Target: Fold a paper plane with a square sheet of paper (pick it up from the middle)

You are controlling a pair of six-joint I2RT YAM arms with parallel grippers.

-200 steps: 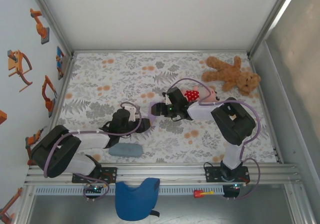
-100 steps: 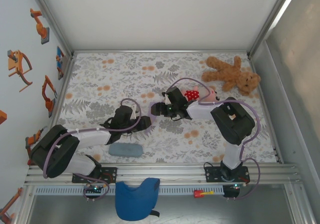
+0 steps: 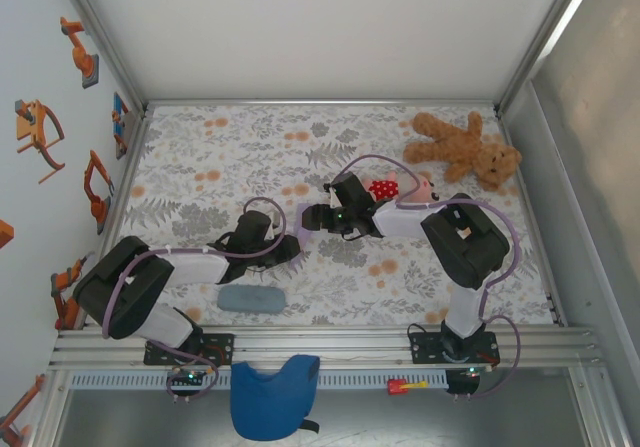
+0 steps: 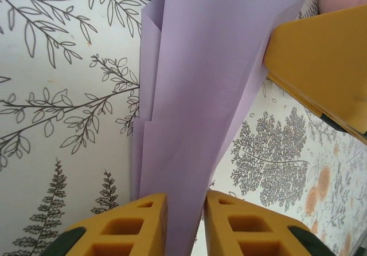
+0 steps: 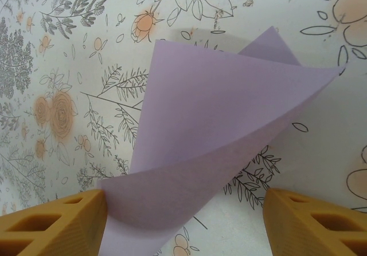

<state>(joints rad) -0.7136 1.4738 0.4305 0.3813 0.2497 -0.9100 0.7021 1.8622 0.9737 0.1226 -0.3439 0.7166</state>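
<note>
Sheet: your sheet of paper (image 4: 189,95) is about the middle of the surface (image 3: 200,167), between your two pincers. It is creased into a long lavender shape with layered folds along one side.
Sheet and left pincer: in the left wrist view the sheet's narrow end runs straight down into the gap between the yellow fingers (image 4: 137,227).
Left pincer: your left pincer (image 4: 185,201) is nearly pressed together and has that narrow end in the gap between its fingers, but does not pinch it.
Sheet and right pincer: in the right wrist view the sheet curls up off the surface between the fingers, its lower corner against one finger (image 5: 51,221) and apart from the other.
Right pincer: your right pincer (image 5: 186,193) is spread wide and grips nothing. In the left wrist view one of its fingers (image 4: 321,61) touches the sheet's edge.
Far right corner: a brown teddy bear (image 3: 462,147) lies there, well apart from the sheet.
Near edge, left side: a grey-blue pad (image 3: 252,298) lies flat just beside the left arm.
</note>
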